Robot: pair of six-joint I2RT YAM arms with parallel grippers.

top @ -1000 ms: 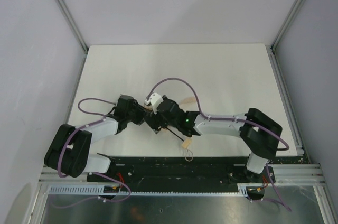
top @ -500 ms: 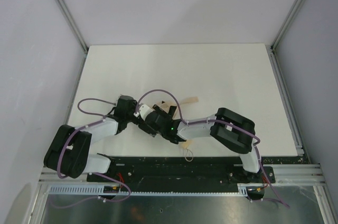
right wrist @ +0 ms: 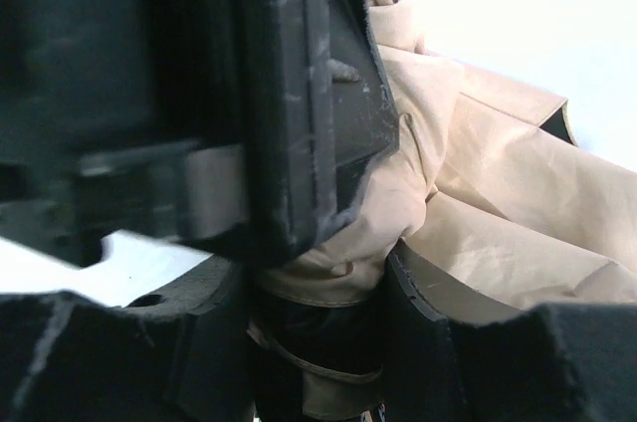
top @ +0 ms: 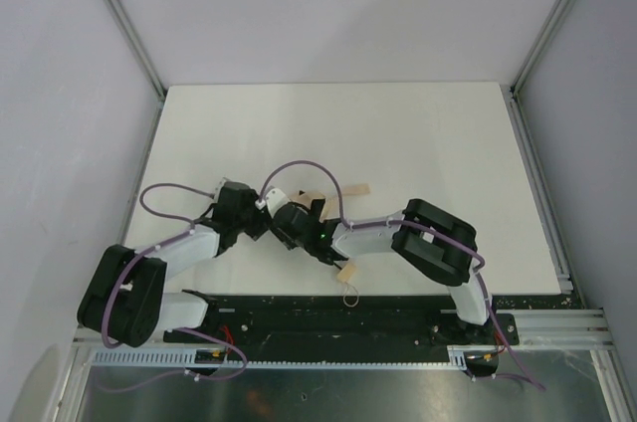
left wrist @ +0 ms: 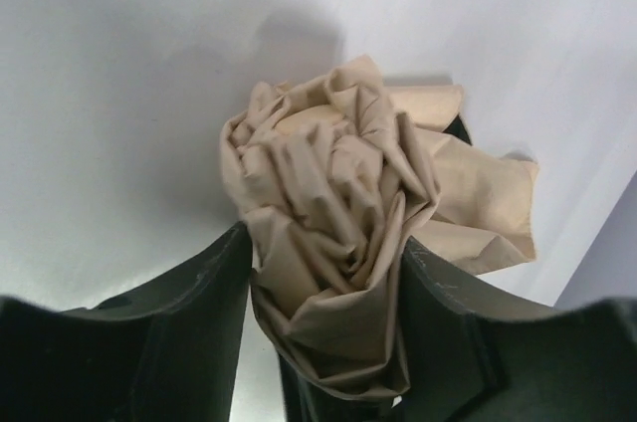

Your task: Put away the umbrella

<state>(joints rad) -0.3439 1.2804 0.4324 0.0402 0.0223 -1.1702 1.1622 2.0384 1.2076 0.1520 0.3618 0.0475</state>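
At the near edge of the counter (top: 418, 133), just beyond the black base rail (top: 328, 313), lies the loop strap (top: 350, 293) of the umbrella (top: 314, 199), with the small tan handle (top: 348, 271) right behind it. From the handle the thin black shaft (top: 331, 257) runs back and to the left, under the right arm's white forearm, toward the two wrists, which meet a little left of the counter's middle. The right tool (top: 292, 223) comes in from the right; in its own wrist view its two dark fingers (right wrist: 119, 362) stand on either side of a dark bundle wrapped in beige cloth and press against it, so the right tool (right wrist: 317, 337) is clamped on the umbrella, with the black body of the other tool filling the upper left of that view. The left tool (top: 261, 223) comes in from the left, close against the right one. Its wrist view shows the left tool (left wrist: 323, 273) opening around the crumpled, twisted canopy (left wrist: 333, 193), the cloth bulging out beyond the fingertips (left wrist: 224, 263). Past both tools, a pale fold of canopy and a tan closure tab (top: 358, 189) lie on the counter. A purple cable (top: 299, 167) arcs over the wrists.
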